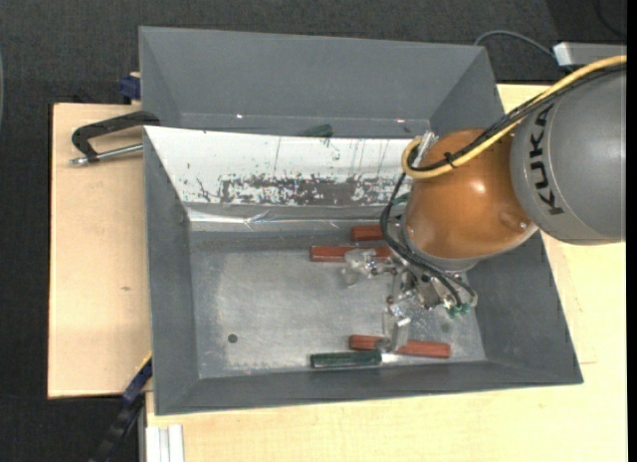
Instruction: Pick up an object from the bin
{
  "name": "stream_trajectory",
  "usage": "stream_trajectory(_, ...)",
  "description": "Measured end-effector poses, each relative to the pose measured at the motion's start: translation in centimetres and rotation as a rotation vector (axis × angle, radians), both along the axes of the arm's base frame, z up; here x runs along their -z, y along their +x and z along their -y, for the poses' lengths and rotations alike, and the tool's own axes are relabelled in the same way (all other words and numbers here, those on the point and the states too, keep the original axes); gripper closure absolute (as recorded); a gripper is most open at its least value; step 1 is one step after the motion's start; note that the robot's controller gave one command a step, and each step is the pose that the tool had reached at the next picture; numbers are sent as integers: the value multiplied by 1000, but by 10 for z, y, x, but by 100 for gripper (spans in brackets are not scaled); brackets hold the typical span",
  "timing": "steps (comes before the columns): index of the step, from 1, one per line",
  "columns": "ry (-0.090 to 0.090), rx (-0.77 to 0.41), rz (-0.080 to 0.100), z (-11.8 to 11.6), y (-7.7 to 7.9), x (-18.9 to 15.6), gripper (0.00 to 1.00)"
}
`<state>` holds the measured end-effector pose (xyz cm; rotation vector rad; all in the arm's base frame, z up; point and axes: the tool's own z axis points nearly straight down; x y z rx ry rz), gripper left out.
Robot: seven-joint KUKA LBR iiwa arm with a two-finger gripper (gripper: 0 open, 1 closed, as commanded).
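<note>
A grey metal bin is seen from above. On the left of its floor, a small dark spot is visible near the front wall. Further right, a dark green bar is laid flat along the front wall. Just beside its right end, and a little further back, the left end of a red-brown bar is found. Towards the back of the floor another red-brown bar is laid flat. Behind it and slightly to the right, a third red-brown bar is partly covered by the robot's black cables.

The jaws are seen low in the front right part of the bin, beneath the orange cover. Their metal end is placed close to the floor, over the middle of the red-brown bar that is laid flat near the front wall. This bar is the thing nearest to the jaws, and it cannot be told whether it is touched. Whether the jaws are set wide or narrow cannot be told either, as they are lost among wires and metal parts. At the far right, the grey arm is seen above the bin's right wall, with a yellow cable run along it.
</note>
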<state>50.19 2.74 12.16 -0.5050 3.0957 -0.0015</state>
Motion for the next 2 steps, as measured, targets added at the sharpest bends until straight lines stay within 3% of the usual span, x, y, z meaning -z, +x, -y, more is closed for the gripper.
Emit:
stream_trajectory(1,0,-263,-5,-19,-6,31,0)
stream_trajectory(2,1,-367,-1,19,-7,24,0)
